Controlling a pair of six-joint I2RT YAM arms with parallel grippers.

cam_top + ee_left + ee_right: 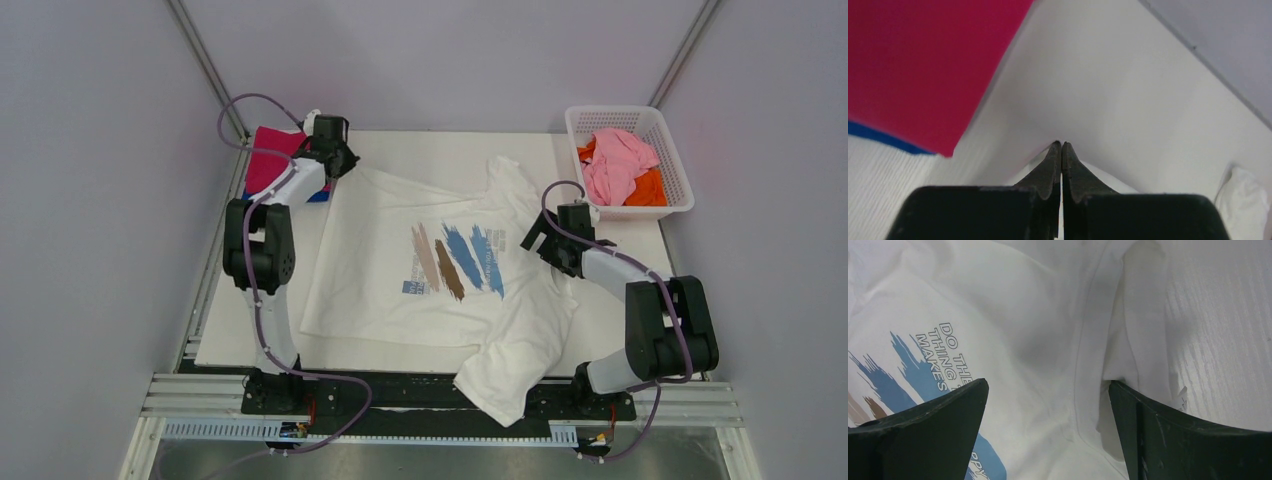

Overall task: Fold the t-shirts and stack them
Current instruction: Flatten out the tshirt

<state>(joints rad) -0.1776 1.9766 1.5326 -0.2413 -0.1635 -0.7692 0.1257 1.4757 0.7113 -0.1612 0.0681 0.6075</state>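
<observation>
Tee (pixel 380 300): spread flat for folding (1 sleeve overhangs near edge).
Left gripper (pixel 1061 146): jaws pressed together at far-left corner; pinch unclear.
Right gripper (pixel 1048 390): jaws spread astride right seam, ready to pinch.

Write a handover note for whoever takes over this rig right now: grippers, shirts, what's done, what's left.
Left gripper: shut at the far-left corner of the white shirt; whether it pinches cloth is unclear.
Right gripper: open above that shirt's right side, holding nothing.
The white shirt lies spread print-up on the table, one sleeve hanging over the near edge.
Done: magenta shirt stacked on blue shirt, far left.
Left: fold and stack the white shirt, then the pink shirt and orange shirt crumpled in the basket.
</observation>
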